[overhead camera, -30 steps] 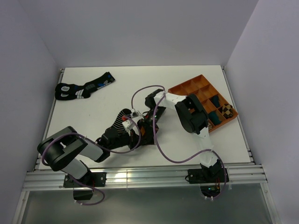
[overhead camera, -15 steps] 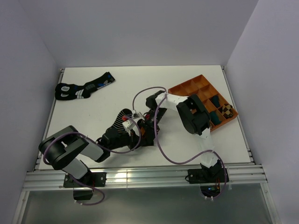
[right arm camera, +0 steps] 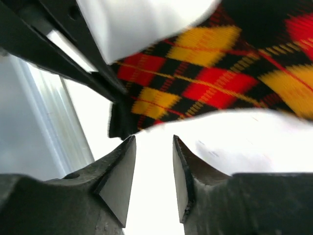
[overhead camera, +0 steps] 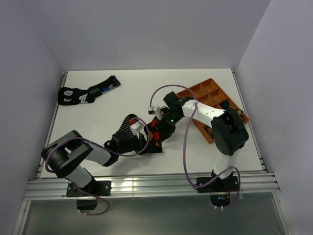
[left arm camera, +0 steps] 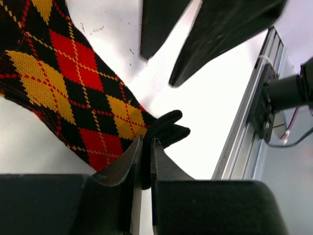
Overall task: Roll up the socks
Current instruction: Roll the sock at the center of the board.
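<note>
The argyle sock (overhead camera: 155, 133) lies at the table's middle, mostly hidden under both grippers. In the left wrist view its red and yellow diamonds (left arm camera: 73, 83) fill the left side. My left gripper (left arm camera: 145, 142) is shut on the sock's black end (left arm camera: 166, 129); from above the left gripper (overhead camera: 150, 143) sits low on the table. My right gripper (right arm camera: 154, 139) is open and empty, just beside the sock's edge (right arm camera: 195, 83). From above the right gripper (overhead camera: 164, 131) is right over the sock. The striped ankle sock (overhead camera: 131, 122) lies partly under my left wrist.
An orange compartment tray (overhead camera: 195, 91) stands at the right, partly covered by my right arm. Black socks with blue and white marks (overhead camera: 85, 93) lie at the back left. The metal rail (overhead camera: 146, 186) runs along the near edge, close in both wrist views.
My right arm has swung its elbow out to the right over the tray, and its gripper has opened beside the argyle sock. My left gripper has stayed in place, still holding the sock.
</note>
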